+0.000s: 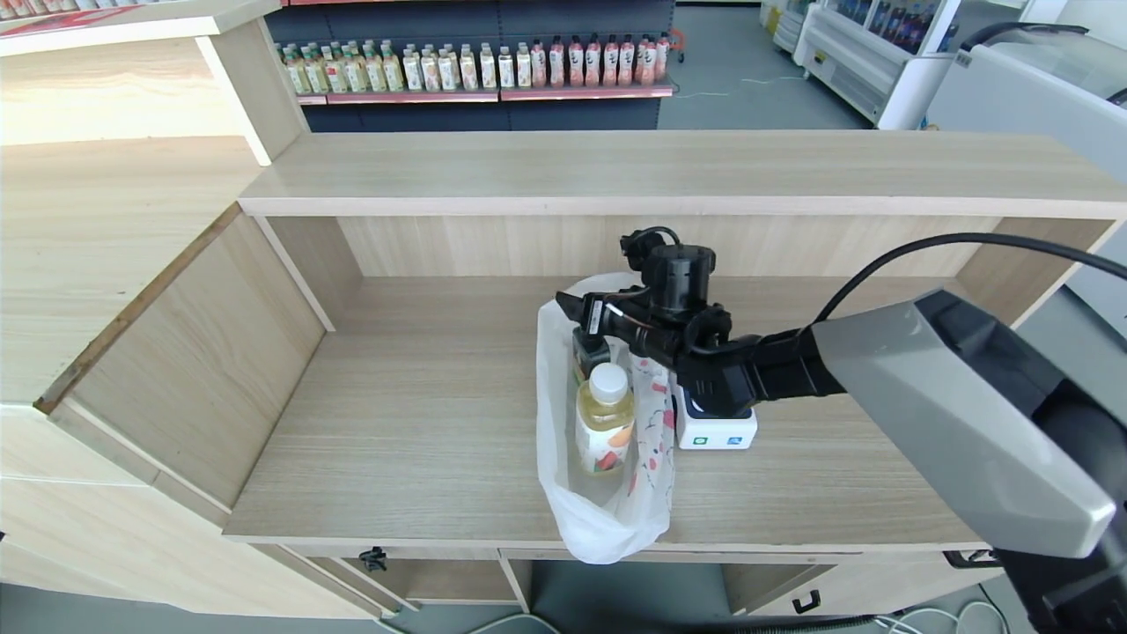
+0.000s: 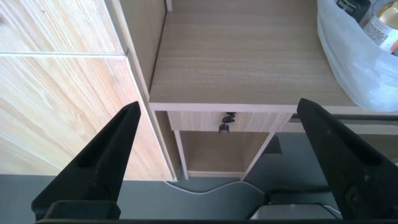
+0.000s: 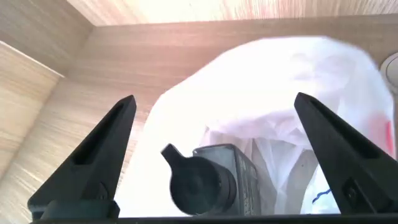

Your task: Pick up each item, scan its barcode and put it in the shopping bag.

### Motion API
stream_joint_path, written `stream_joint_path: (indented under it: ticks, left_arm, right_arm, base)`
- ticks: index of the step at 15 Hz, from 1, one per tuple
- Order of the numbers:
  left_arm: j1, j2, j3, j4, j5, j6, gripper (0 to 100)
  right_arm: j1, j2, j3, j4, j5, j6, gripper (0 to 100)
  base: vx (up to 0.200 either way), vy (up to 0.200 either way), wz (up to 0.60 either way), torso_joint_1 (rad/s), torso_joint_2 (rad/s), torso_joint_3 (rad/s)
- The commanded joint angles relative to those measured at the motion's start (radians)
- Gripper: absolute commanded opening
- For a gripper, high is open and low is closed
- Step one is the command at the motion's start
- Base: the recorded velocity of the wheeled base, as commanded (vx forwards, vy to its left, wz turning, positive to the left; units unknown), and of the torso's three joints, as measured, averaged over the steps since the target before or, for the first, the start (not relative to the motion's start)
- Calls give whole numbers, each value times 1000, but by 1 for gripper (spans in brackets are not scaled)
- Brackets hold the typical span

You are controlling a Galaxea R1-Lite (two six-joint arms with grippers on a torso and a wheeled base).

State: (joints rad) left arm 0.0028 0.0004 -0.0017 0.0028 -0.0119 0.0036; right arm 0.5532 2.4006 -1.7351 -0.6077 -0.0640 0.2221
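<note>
Shopping bag (image 1: 553, 414), white and thin, stands open on the wooden counter (image 1: 396, 440) and serves as the landmark. The right gripper (image 3: 214, 98) hangs directly over the bag's mouth at its far end. Its jaws are spread wide and grip nothing.

Just below the jaws, inside the bag, sits a dark container (image 3: 211, 177) with a round black cap. The cap faces up toward the wrist, so the container's long axis seems to run roughly upright, perhaps leaning. The fingers appear to stand clear of it on both sides.

Toward the bag's near end, also inside it, a bottle (image 1: 605, 423) of pale yellow drink with a white cap stands upright, just beside the dark container.

Just outside the bag, on the right arm's side, a small white box (image 1: 715, 430) rests on the counter, partly hidden under that arm.

The left gripper (image 2: 217, 104) hangs high, off the counter's front edge and well apart from the bag. Its jaws are open too and hold nothing.

The right arm is by far the nearer one. Both items seem to be lying in the bag, so a withdrawal would probably need to go straight up, clear of the loose plastic.
</note>
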Motion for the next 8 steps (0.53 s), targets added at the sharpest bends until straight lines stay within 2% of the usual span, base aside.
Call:
stream_joint_path:
  ticks: [1, 3, 6, 8]
  left_arm:
    - [0, 0, 0, 0, 0, -1, 100]
    - [0, 0, 0, 0, 0, 1, 100]
    - [0, 0, 0, 0, 0, 3, 100]
    - [0, 0, 0, 0, 0, -1, 100]
  right_arm:
    - [-6, -104, 2, 22, 1, 22, 100]
    - [-22, -181, 40, 60, -2, 14, 100]
    - [-87, -445, 183, 197, -20, -50, 100]
    - [-141, -647, 324, 281, -109, -127, 100]
  base:
    - [0, 0, 0, 0, 0, 0]
    - [0, 0, 0, 0, 0, 0]
    - [0, 0, 0, 0, 0, 0]
    - [0, 0, 0, 0, 0, 0]
